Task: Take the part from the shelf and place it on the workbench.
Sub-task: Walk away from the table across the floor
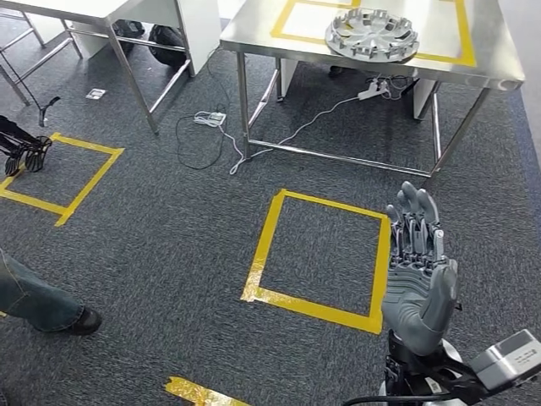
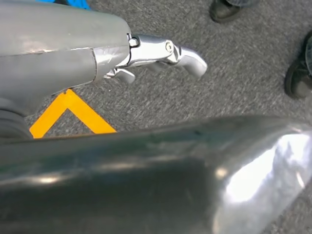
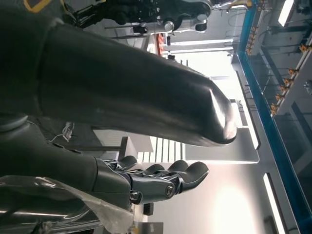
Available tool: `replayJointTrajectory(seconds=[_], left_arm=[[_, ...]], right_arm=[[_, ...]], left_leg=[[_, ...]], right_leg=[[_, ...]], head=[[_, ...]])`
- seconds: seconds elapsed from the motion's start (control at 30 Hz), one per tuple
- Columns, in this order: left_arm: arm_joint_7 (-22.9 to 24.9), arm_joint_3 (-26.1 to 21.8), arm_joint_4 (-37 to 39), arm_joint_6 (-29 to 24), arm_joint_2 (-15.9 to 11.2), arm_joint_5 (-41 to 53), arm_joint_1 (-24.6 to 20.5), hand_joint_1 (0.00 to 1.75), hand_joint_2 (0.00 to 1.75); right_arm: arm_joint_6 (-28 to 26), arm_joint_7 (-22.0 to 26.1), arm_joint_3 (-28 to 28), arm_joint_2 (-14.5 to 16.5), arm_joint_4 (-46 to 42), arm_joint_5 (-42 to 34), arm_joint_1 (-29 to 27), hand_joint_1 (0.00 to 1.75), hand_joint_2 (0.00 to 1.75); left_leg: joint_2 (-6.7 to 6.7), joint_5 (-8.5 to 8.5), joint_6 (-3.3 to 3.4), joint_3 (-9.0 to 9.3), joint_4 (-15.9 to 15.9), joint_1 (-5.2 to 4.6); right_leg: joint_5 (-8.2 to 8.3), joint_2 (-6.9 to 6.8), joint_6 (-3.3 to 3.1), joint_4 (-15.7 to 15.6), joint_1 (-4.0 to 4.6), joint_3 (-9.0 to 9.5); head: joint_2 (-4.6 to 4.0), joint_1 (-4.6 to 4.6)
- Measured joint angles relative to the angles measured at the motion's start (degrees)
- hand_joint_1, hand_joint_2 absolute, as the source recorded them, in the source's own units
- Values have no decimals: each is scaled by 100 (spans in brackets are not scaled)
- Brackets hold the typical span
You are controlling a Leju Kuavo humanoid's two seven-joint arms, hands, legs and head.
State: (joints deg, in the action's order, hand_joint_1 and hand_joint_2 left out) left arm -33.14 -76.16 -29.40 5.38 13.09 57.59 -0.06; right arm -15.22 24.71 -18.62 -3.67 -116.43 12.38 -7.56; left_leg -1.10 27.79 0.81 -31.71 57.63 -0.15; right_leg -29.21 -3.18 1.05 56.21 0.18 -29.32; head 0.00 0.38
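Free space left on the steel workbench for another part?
Bare steel inside the yellow tape outline left of the wheel cover, plus the near strip of the workbench. The right end is bare too: the cover sits near the middle of the outline's near edge.

Open carpet (image 1: 191,245) before workbench (image 1: 268,34)

The head view was evenly and brightly lit from above, sharp throughout, with soft glare on the steel workbench (image 1: 491,63) and only faint shadows on the carpet (image 1: 166,245) beneath it. In the left wrist view the carpet near the yellow tape (image 2: 73,114) was motion-blurred, and the left hand (image 2: 162,53) carried bright highlights and sat out of focus. The right wrist view was backlit: ceiling lights (image 3: 250,131) behind the right hand (image 3: 162,180) blew out to white, leaving that hand dark.
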Motion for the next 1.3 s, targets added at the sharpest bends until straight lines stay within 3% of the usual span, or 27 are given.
replayJointTrajectory(seconds=[0.07,0.1,0.2,0.23,0.27,0.3,0.37,0.43,0.53,0.6,0.67,0.73,0.77,0.8,0.83,0.87,0.93,1.03,1.1,1.17,1.23,1.27,1.3], left_arm=[[1,-6,-3,0,5,0,14,0,0],[0,-9,-3,0,9,0,14,0,0],[0,-12,-9,0,14,0,8,0,0],[1,-12,-12,0,14,0,9,0,0],[1,-13,-15,0,16,0,10,0,0],[1,-13,-17,0,20,0,10,0,0],[1,-14,-18,0,32,0,8,0,0],[1,-14,-20,3,39,0,3,0,0],[8,-26,-25,25,46,2,13,0,0],[13,-40,-45,39,52,3,18,0,0],[15,-45,-65,49,65,5,12,0,0],[20,-49,-77,62,75,8,11,0,0],[23,-52,-85,70,78,9,16,0,0],[27,-57,-97,78,79,11,22,0,0],[31,-61,-109,85,81,14,28,0,0],[34,-67,-125,93,83,19,31,0,0],[40,-81,-155,116,89,37,20,0,0],[44,-102,-184,143,107,63,16,0,0],[45,-109,-202,153,125,68,32,0,0],[46,-115,-224,164,137,69,31,0,0],[47,-129,-245,176,135,70,28,0,0],[49,-140,-254,181,134,70,30,0,0],[52,-151,-258,186,134,70,33,0,0]], right_arm=[[5,-3,-1,0,0,2,21,0,0],[7,-3,0,0,0,4,31,0,0],[7,-8,1,0,1,6,36,0,0],[7,-10,1,0,1,5,31,0,0],[7,-10,1,0,2,5,27,0,0],[5,-10,1,0,2,6,21,0,0],[1,-10,-1,0,1,9,9,0,0],[-3,-10,-3,0,-1,15,0,0,0],[-8,-11,-3,0,-3,33,-8,0,0],[-14,-13,-2,0,-5,39,-13,0,0],[-21,-13,-2,0,-6,43,-26,0,0],[-25,-13,-2,0,-5,50,-43,0,0],[-28,-13,-2,0,-5,55,-48,0,0],[-33,-13,-2,0,-4,61,-49,0,0],[-39,-13,-2,0,-4,69,-48,0,0],[-44,-11,-2,0,-4,82,-46,0,0],[-51,-9,-1,0,-5,121,-40,0,0],[-54,-14,-1,0,-6,159,-9,0,0],[-53,-14,-4,0,-7,173,12,0,0],[-55,-14,-8,0,-5,189,17,0,0],[-56,-14,-21,0,0,201,12,0,0],[-57,-14,-31,0,4,203,11,0,0],[-58,-15,-40,0,9,205,14,0,0]], left_leg=[[36,-24,67,-9,-20,20],[52,-40,98,-11,-35,34],[106,-62,148,-41,-45,44],[131,-65,153,-49,-44,41],[158,-67,155,-52,-42,39],[192,-68,156,-47,-41,37],[267,-70,151,-31,-40,37],[334,-76,115,-45,-26,24],[407,-111,13,-100,-17,28],[360,-23,-45,-151,100,31],[252,302,-97,-380,637,44],[205,644,-138,-711,1396,62],[198,685,-150,-791,1595,68],[190,614,-156,-770,1579,72],[172,442,-153,-633,1321,75],[125,233,-144,-421,912,77],[8,10,-106,-68,206,51],[9,10,-14,-15,11,24],[64,-13,54,-21,-11,41],[121,-37,105,-32,-27,59],[191,-45,129,-58,-25,51],[234,-48,135,-66,-24,45],[284,-51,137,-66,-23,39]], right_leg=[[-54,36,62,41,-12,-31],[-159,101,94,182,-17,-100],[-709,275,156,1270,-35,-617],[-808,287,162,1598,-38,-780],[-789,293,160,1722,-37,-849],[-651,301,150,1600,-37,-801],[-214,384,102,825,-37,-442],[9,502,54,157,-36,-116],[21,502,-1,-4,-30,-28],[53,429,-66,-43,-54,-16],[67,334,-124,-68,-69,-1],[62,247,-141,-65,-65,-4],[60,208,-141,-64,-64,-4],[57,171,-138,-62,-64,-1],[51,137,-129,-58,-64,9],[40,105,-114,-51,-65,20],[8,46,-61,-19,-39,26],[-16,-30,24,3,-20,14],[-101,31,91,81,-32,-29],[-412,190,139,587,-42,-275],[-775,274,147,1402,-44,-666],[-840,287,143,1667,-43,-801],[-782,298,131,1711,-42,-831]], head=[[0,4],[0,16],[0,39],[0,39],[0,41],[0,39],[0,41],[0,38],[0,34],[0,21],[0,0],[0,-13],[0,-12],[0,-13],[0,-13],[0,-13],[0,-14],[0,-4],[0,6],[0,28],[0,42],[0,42],[0,42]])
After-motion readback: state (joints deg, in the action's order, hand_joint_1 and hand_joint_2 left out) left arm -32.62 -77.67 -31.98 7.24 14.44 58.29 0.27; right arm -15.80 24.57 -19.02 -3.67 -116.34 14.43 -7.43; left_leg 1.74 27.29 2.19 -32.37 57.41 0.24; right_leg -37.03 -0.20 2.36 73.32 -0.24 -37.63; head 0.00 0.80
